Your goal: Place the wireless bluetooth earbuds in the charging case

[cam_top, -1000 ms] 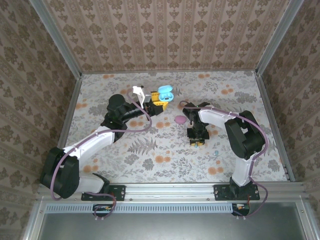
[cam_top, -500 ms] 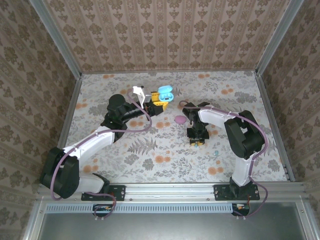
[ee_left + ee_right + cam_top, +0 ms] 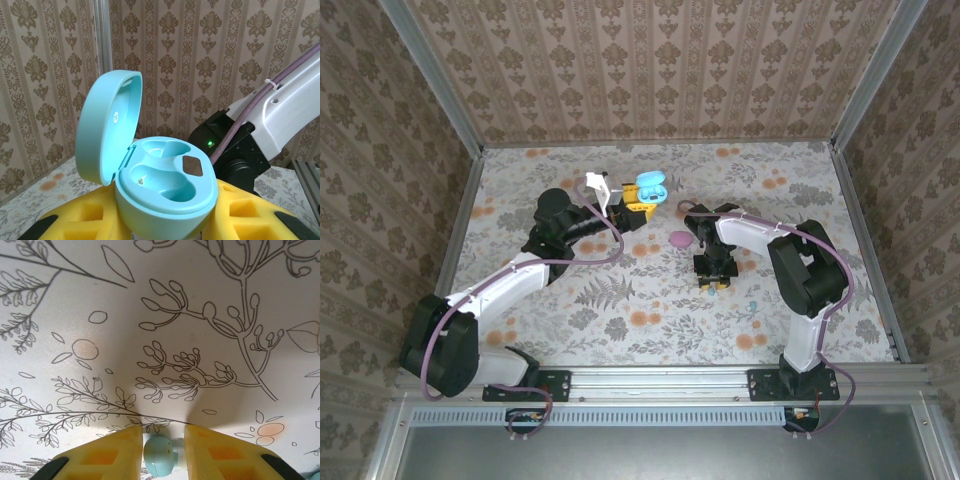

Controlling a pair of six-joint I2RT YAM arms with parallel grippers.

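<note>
My left gripper (image 3: 165,227) is shut on a light blue charging case (image 3: 167,187), holding it up off the table at the back middle (image 3: 650,187). Its lid stands open and both hollows are empty. My right gripper (image 3: 163,432) points straight down at the table in the middle (image 3: 712,282). A light blue earbud (image 3: 159,456) sits between its yellow fingers (image 3: 107,455). The jaws are slightly open, with a narrow gap on the bud's right side. The bud rests against the left finger.
A pink case (image 3: 680,238) lies on the floral tablecloth just left of the right arm. Another tiny bluish earbud (image 3: 753,305) lies right of the right gripper. Patterned walls (image 3: 660,70) close in the table on three sides.
Neither arm has moved noticeably in the top view. The left gripper still holds the open case in the same spot.
</note>
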